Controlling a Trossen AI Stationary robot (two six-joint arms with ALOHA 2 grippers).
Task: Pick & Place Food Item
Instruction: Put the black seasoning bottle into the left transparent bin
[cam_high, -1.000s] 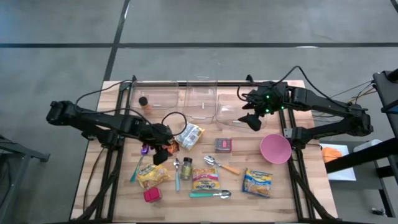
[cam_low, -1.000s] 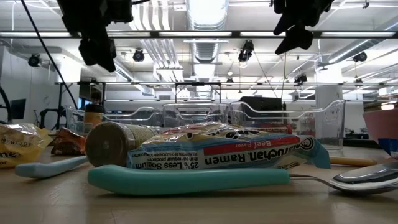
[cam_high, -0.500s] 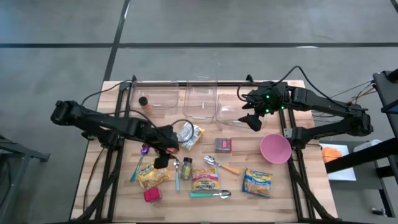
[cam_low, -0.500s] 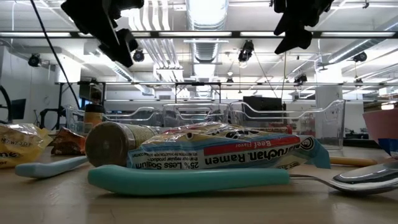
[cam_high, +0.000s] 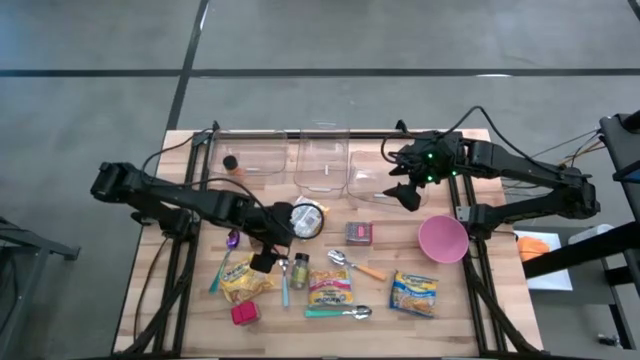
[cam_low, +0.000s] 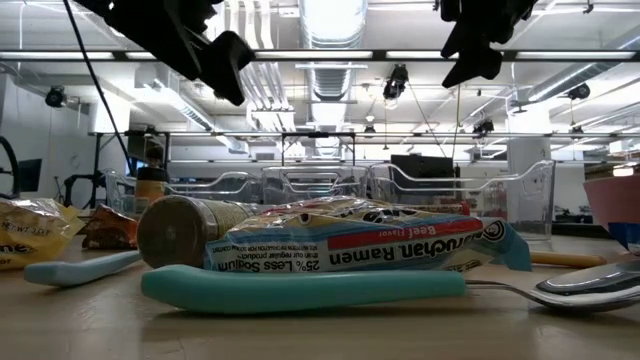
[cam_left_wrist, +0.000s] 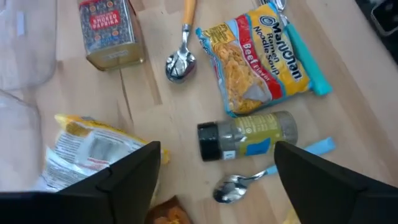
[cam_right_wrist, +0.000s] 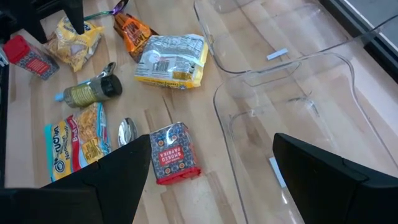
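1. Presently, a beef ramen pack (cam_left_wrist: 255, 70) is lying flat on the table (cam_high: 500, 325), touching a teal spoon (cam_left_wrist: 305, 53) on one side and sitting just beside a spice jar (cam_left_wrist: 245, 137) that is lying on its side.
2. Left gripper (cam_left_wrist: 214, 168) is hanging above the jar and a second spoon (cam_left_wrist: 239, 185), fingers (cam_left_wrist: 124, 177) standing wide apart and holding nothing.
3. A pale snack bag (cam_left_wrist: 93, 152) is lying near the jar, partly behind one finger; a paprika tin (cam_left_wrist: 107, 31) and an orange-handled spoon (cam_left_wrist: 182, 46) are lying farther off.
4. Right gripper (cam_right_wrist: 211, 174) is hanging over the clear bins (cam_right_wrist: 292, 112) at the table's far edge, fingers spread and empty.
5. A pink bowl (cam_high: 442, 239) is sitting near the right arm's base; another ramen pack (cam_high: 414, 292) is lying near it.
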